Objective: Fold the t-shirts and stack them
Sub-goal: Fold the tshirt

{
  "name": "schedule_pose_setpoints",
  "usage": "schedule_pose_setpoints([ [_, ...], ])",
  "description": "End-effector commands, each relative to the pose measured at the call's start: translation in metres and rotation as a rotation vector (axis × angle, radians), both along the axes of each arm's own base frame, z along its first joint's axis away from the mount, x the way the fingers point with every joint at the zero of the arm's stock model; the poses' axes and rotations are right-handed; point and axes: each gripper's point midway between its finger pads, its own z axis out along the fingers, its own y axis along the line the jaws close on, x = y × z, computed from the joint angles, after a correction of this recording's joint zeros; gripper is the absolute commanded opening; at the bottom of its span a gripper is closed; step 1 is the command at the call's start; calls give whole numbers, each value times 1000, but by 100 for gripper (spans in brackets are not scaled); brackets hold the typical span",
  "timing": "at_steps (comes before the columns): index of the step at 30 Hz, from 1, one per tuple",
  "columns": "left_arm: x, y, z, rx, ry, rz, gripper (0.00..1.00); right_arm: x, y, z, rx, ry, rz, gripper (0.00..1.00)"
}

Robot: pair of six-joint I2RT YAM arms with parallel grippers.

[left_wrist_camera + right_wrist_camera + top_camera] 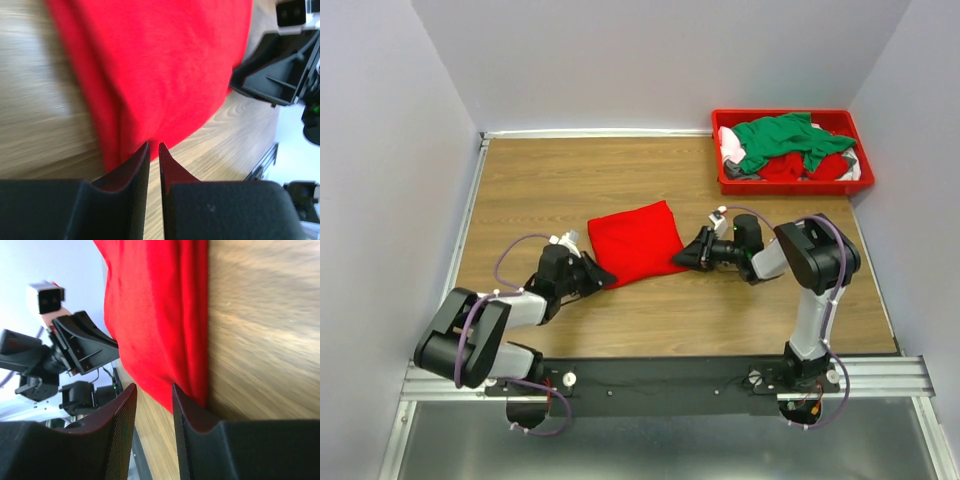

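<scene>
Left jaws nearly pressed together at corner of red t-shirt (635, 242), right jaws slightly spread at its opposite edge

Arms stretched low, inward — left tool (609, 277) nearly closed, right tool (677, 262) parted.

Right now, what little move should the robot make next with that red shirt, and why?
Probably pinch the cloth. The left tool and right tool sit at either end of the folded red shirt's near edge, tips at the cloth, the right one's visibly apart. Gripping both corners would let them fold it further.
</scene>
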Motion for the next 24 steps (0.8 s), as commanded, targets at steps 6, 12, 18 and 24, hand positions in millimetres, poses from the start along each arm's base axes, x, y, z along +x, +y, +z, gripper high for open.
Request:
schedule_pose_setpoints([
  [6, 4, 37, 24, 25, -55, 129, 24, 6, 29, 91, 134, -183, 73, 45],
  [12, 23, 61, 87, 110, -203, 229, 38, -16, 106, 115, 187, -204, 195, 48],
  [18, 28, 94, 113, 259, -274, 313, 41, -5, 138, 49, 114, -64, 143, 48],
  [24, 31, 109, 157, 336, -409, 345, 57, -8, 133, -5, 39, 24, 115, 48],
])
